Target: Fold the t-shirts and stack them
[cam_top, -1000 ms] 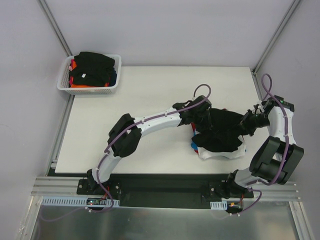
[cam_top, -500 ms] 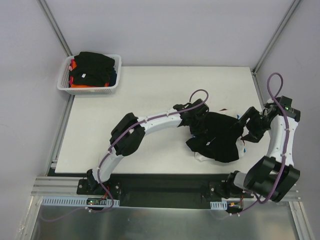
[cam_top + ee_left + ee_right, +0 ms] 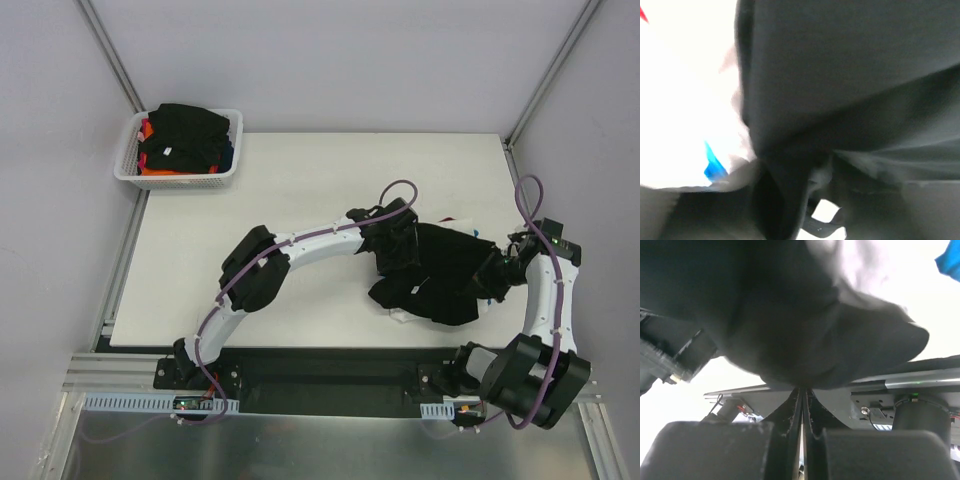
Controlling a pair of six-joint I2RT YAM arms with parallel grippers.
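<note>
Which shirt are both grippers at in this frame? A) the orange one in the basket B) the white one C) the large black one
C: the left gripper and the right gripper both meet the black t-shirt, one from each side.

White mesh basket (image 3: 180,182) (far left), pale table (image 3: 320,170)

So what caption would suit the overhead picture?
The left arm and right arm bend over a black t-shirt at the table's right; a basket of more shirts sits at the far left corner.
</note>
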